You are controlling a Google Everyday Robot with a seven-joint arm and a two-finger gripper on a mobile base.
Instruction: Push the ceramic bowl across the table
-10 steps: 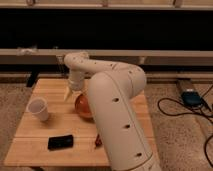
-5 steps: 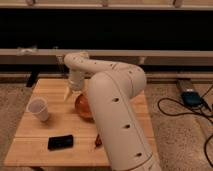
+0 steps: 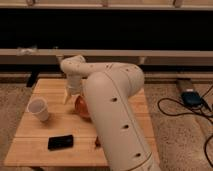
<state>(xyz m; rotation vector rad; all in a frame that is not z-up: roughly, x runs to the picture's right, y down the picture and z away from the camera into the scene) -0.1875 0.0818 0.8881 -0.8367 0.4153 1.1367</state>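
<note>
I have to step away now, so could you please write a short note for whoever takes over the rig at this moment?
Bowl: near the middle of the table, partly behind the arm.
Gripper: down at the bowl's far-left rim; contact cannot be told.
Cup stands left of the bowl, black device nearer the camera.
Done: approach. Left: the push across the table.
</note>
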